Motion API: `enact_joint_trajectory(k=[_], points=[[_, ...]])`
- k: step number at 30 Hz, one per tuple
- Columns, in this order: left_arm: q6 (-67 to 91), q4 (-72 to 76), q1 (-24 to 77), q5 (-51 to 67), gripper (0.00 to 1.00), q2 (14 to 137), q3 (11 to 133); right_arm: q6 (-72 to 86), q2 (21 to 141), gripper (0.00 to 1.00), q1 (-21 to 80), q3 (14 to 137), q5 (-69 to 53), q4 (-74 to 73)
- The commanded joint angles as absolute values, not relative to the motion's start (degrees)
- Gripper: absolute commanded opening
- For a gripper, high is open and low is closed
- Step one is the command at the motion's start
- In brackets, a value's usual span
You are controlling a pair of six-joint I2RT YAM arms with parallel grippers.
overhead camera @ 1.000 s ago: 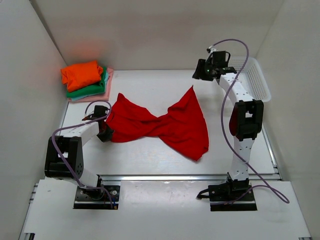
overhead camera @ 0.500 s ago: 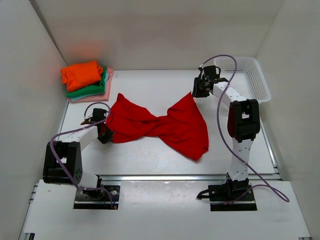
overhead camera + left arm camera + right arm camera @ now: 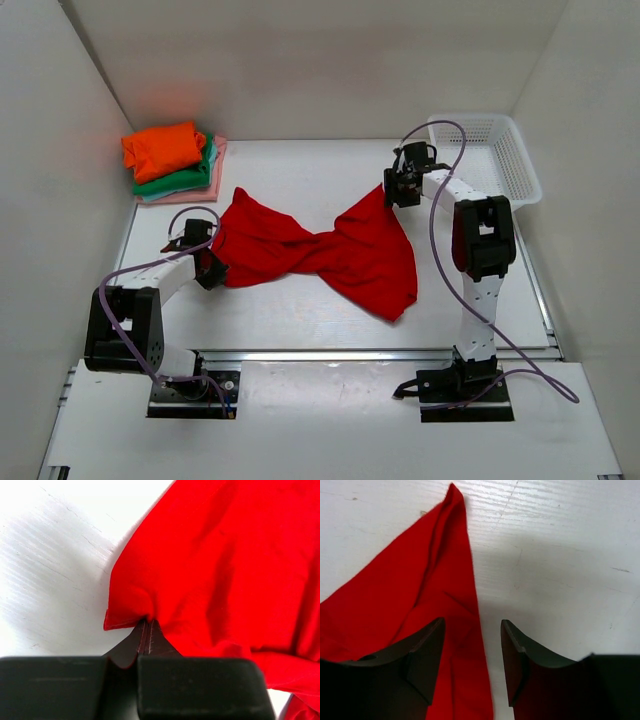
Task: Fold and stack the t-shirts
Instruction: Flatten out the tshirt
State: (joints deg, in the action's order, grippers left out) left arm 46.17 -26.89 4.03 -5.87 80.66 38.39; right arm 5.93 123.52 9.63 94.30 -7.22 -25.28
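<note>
The large red t-shirt (image 3: 320, 250) lies twisted across the middle of the table. My left gripper (image 3: 212, 262) is shut on its left edge; in the left wrist view the closed fingertips (image 3: 146, 630) pinch the red hem (image 3: 125, 617). My right gripper (image 3: 390, 192) is open at the shirt's upper right corner; in the right wrist view its jaws straddle the edge of the red cloth (image 3: 445, 580), one finger over cloth, the other over bare table. The orange (image 3: 163, 148), green (image 3: 180, 180) and pale pink (image 3: 216, 158) shirts lie folded in a stack at the back left.
A white mesh basket (image 3: 490, 155) stands at the back right, close behind the right arm. White walls enclose the table on the left, back and right. A metal rail (image 3: 330, 354) runs along the near edge.
My right gripper has come down and toward the near edge from above the basket side to the shirt's upper right corner. My left gripper has stayed on the shirt's left edge.
</note>
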Motion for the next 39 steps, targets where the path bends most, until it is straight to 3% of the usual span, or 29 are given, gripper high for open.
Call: enact_joint_trajectory(k=[1,14,18,27,30,32,39], points=[[45.9,-30.1,4.2,-4.7,0.0,81.5,36.6,4.8,124.0,0.46,9.6,93.7,-7.2,-24.3],[45.0,-29.7,4.0,-4.6,0.0,82.0,36.2,4.0,125.4,0.34,11.3,94.5,-8.7,-23.6],[45.0,-29.5,3.7,-4.4,0.0,81.8,36.4,3.6,124.8,0.0,10.8,96.0,-10.5,-24.4],[46.9,-30.9,2.5,-1.1,0.0,85.0,50.9,2.8,113.9,0.0,6.3,104.1,-6.4,-29.4],[47.5,-30.9,2.7,0.6,0.0,86.0,55.7,2.4,108.7,0.06,3.8,101.4,-8.3,-27.3],[48.1,-30.4,2.7,1.5,0.0,86.1,56.9,3.0,106.4,0.0,2.6,99.0,-9.5,-27.2],[48.7,-29.8,2.6,3.7,0.0,83.9,52.7,2.5,98.3,0.0,2.5,88.8,-11.7,-23.7]])
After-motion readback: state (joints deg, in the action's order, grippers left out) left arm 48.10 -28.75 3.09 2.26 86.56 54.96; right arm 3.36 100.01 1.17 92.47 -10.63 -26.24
